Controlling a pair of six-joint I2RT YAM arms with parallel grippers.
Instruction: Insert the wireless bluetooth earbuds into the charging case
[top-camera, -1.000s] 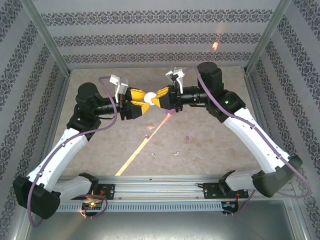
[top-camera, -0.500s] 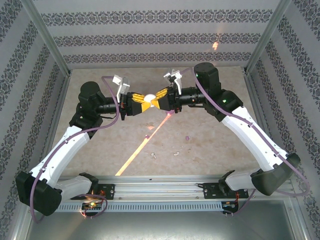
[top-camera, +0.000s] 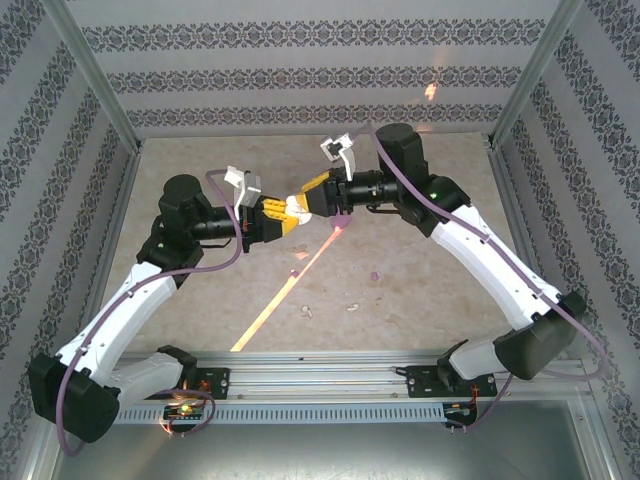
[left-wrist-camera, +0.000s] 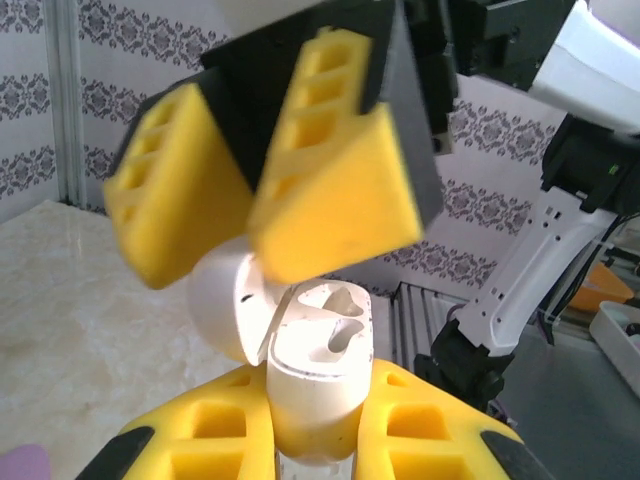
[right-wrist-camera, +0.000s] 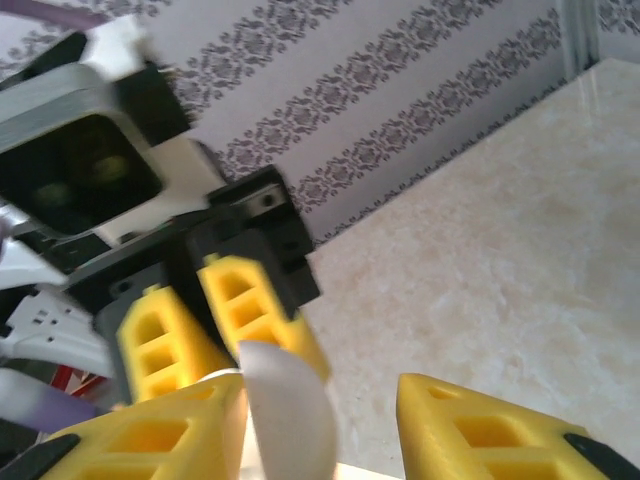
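A white charging case (left-wrist-camera: 318, 385) stands upright in my left gripper (left-wrist-camera: 320, 400), which is shut on its lower body. Its lid (left-wrist-camera: 222, 305) is swung open to the left, and both sockets are bare. The same case (top-camera: 295, 207) hangs above the table's far middle. My right gripper (top-camera: 312, 198) meets it from the right, fingers (left-wrist-camera: 335, 205) open around the lid. My right gripper (right-wrist-camera: 320, 430) is open, with the lid (right-wrist-camera: 285, 410) against its left finger. Two whitish earbuds (top-camera: 307, 312) (top-camera: 352, 306) and two purple ones (top-camera: 375, 274) (top-camera: 296, 272) lie on the table.
A small pinkish object (top-camera: 338, 228) lies on the table under my right gripper. Patterned walls enclose the beige table (top-camera: 430, 300) on three sides, and a metal rail (top-camera: 320, 370) runs along the near edge between the arm bases. An orange light streak (top-camera: 275, 305) crosses the table.
The right gripper has moved left and down over the case, onto the open lid. The left gripper has shifted slightly down with the case in it.
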